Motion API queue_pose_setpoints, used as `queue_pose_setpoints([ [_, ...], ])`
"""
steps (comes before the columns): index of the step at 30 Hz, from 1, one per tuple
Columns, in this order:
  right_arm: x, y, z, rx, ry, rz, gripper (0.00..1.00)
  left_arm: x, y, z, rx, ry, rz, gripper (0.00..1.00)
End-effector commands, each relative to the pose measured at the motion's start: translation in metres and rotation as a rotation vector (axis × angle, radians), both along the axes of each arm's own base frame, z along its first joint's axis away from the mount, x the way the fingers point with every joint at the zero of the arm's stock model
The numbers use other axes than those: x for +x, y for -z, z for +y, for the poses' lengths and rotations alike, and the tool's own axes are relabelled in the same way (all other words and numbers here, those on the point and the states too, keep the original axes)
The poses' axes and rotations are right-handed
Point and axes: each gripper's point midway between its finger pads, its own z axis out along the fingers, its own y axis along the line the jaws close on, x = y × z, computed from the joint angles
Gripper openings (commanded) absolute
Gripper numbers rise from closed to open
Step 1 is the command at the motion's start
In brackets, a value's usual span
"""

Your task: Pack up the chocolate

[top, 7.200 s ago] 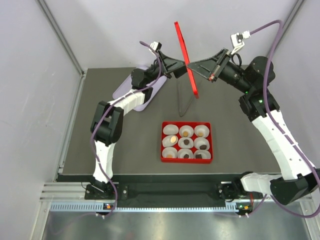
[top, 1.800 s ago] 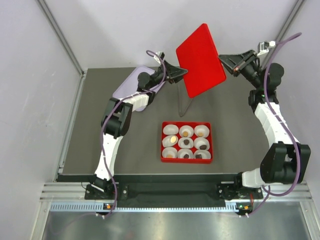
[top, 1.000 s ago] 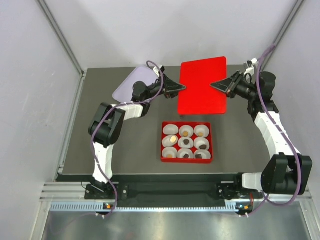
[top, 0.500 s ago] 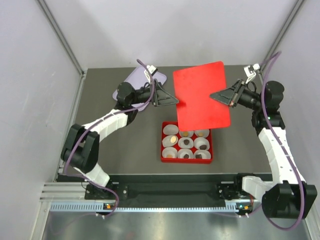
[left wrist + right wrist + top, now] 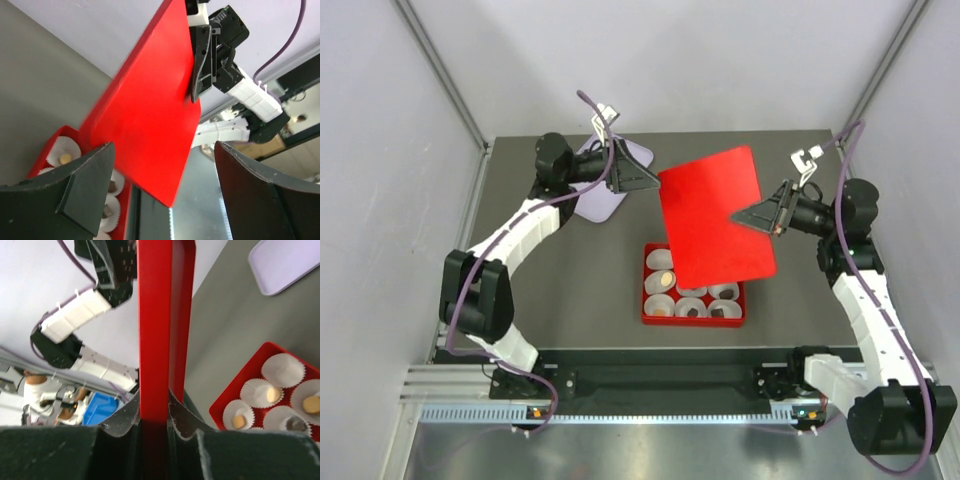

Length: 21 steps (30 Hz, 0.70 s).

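Top external view: two arms reach over a dark desk (image 5: pixel 570 285). The right arm's fingers (image 5: pixel 752 213) are pinched narrowly on the right edge of a red lid (image 5: pixel 715 215), which they hold in the air, tilted, above a red box (image 5: pixel 692 322). From this view the lid hides the far part of the box. The near rows show white paper cups (image 5: pixel 661 305). The chocolate (image 5: pixel 692 309) lies in those cups, one small piece to a cup, some dark brown and some tan. The left arm's fingers (image 5: pixel 638 178) stand wide apart and hold nothing. Their tips are close to the far left corner of the lid, but whether they touch it cannot be told. A lilac tray (image 5: pixel 592 203) lies flat on the desk at the far left, under the left arm.

Left wrist view: the two fingers (image 5: pixel 80 190) frame the picture, well apart. The lid (image 5: pixel 150 115) slants across the gap beyond them. Below it is a corner of the box with a tan piece (image 5: pixel 65 159) and darker pieces in their cups.

Right wrist view: the lid (image 5: pixel 155 325) is seen edge-on and runs straight up from between the fingers (image 5: pixel 125 422), which press it from both sides. At lower right the box holds tan pieces (image 5: pixel 272 394) in its cups, and the lilac tray (image 5: pixel 287 262) shows at upper right.
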Motion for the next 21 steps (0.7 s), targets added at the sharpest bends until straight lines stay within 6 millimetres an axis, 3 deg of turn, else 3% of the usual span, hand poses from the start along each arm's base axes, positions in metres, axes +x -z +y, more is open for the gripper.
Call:
queue_pose_setpoints([
  [1,-0.023,-0.011,0.013,0.004,-0.109,-0.078,0.0,0.007,-0.02,-0.004,0.022,0.039,-0.166,0.86],
  [3,-0.025,-0.006,0.016,0.005,-0.128,-0.06,0.0,0.022,-0.01,-0.006,0.077,0.013,-0.167,0.86],
  [4,-0.026,-0.005,0.018,0.004,-0.134,-0.057,0.0,0.032,-0.017,-0.009,0.085,0.003,-0.201,0.86],
  [9,-0.032,0.006,0.03,-0.034,-0.184,-0.031,0.0,0.052,-0.009,-0.016,0.134,0.014,-0.219,0.86],
  [12,-0.032,0.012,0.034,-0.057,-0.194,-0.026,0.0,0.038,-0.011,-0.025,0.096,0.116,-0.226,0.86],
  [15,-0.026,0.015,0.034,-0.063,-0.189,-0.019,0.0,0.011,0.002,-0.035,0.075,0.24,-0.19,0.82],
  [18,-0.018,0.022,0.036,-0.07,-0.188,0.003,0.0,-0.01,0.003,-0.034,0.048,0.282,-0.133,0.82],
  [19,-0.017,0.023,0.037,-0.072,-0.19,0.004,0.0,-0.017,0.005,-0.032,0.014,0.286,-0.215,0.82],
  [21,-0.014,0.027,0.04,-0.078,-0.197,0.006,0.0,-0.027,0.011,-0.029,0.021,0.321,-0.112,0.8],
])
